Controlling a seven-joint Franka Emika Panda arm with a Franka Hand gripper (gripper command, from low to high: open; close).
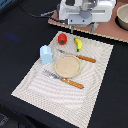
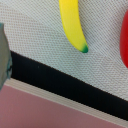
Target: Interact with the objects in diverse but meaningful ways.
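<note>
My white gripper (image 1: pixel 82 27) hangs over the far edge of the striped placemat (image 1: pixel 95 75), its two thin dark fingers apart with nothing between them. Just below it on the mat lie a red tomato (image 1: pixel 62 38) and a yellow banana (image 1: pixel 78 44) with a green tip. The wrist view shows the banana (image 2: pixel 74 25) close up and the tomato (image 2: pixel 124 37) cut by the frame edge. A pale blue-white carton (image 1: pixel 46 53) stands upright towards the exterior view's left. A blurred grey shape (image 2: pixel 2 55) sits at the wrist frame's edge.
A tan round plate (image 1: pixel 67 66) rests mid-mat between a knife (image 1: pixel 77 56) and a fork (image 1: pixel 65 79), both orange-handled. Beyond the mat is a pinkish board (image 1: pixel 107 31) with a round pot (image 1: pixel 122 17) at the exterior view's right. Black tabletop (image 1: pixel 20 30) surrounds the mat.
</note>
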